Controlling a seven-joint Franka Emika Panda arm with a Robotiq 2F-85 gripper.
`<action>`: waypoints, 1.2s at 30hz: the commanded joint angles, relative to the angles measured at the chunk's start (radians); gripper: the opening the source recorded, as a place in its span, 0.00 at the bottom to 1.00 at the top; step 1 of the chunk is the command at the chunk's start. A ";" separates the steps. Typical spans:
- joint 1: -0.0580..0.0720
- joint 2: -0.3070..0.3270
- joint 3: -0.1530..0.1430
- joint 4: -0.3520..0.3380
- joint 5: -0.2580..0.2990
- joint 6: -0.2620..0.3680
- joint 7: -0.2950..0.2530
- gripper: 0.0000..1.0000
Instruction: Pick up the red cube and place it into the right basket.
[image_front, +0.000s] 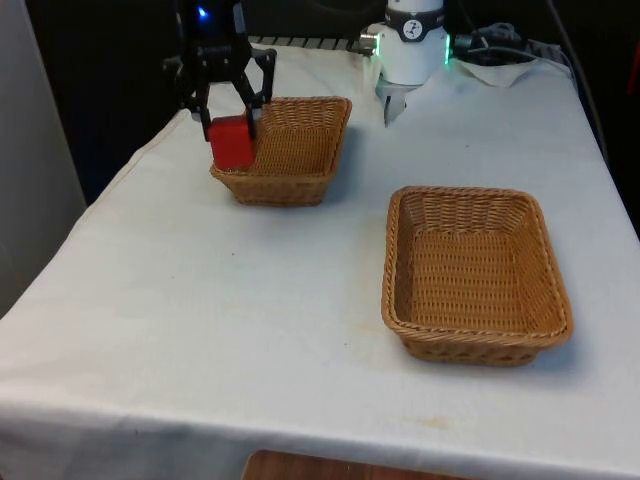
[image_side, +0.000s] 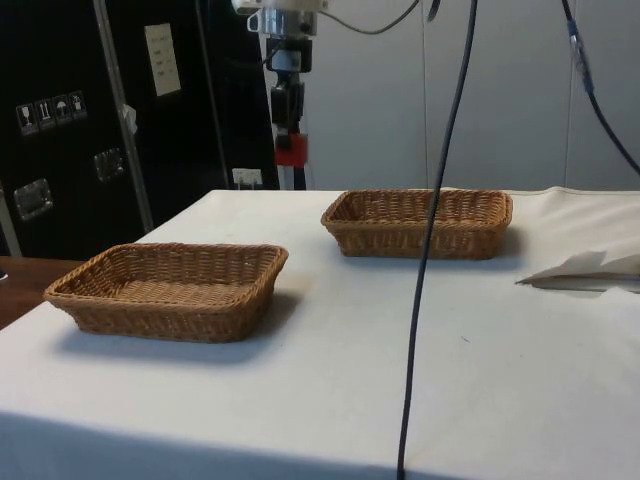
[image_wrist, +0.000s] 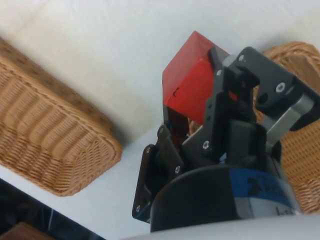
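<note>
My gripper (image_front: 232, 112) is shut on the red cube (image_front: 232, 143) and holds it in the air. In the front view the cube hangs over the left rim of the far basket (image_front: 282, 187) on that view's left. The other basket (image_front: 478, 345) lies nearer the camera on the front view's right, well apart from the cube. From the side, the cube (image_side: 291, 150) hangs high above the cloth under the gripper (image_side: 290, 128), to the left of the far basket (image_side: 420, 238). The wrist view shows the cube (image_wrist: 186, 80) clamped between the black fingers (image_wrist: 227, 95), with wicker on both sides.
The nearer basket (image_side: 170, 305) in the side view is the front view's right one. A black cable (image_side: 432, 250) hangs in front of the side camera. Crumpled white material (image_side: 590, 270) lies on the cloth near the robot's base (image_front: 410, 60). White cloth stretches between the baskets.
</note>
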 joint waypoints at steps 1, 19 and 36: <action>0.016 -0.019 -0.017 -0.034 -0.020 0.027 -0.002 0.03; 0.011 -0.092 -0.019 -0.180 -0.125 0.147 -0.010 0.03; 0.010 -0.157 -0.035 -0.311 -0.162 0.239 -0.046 0.03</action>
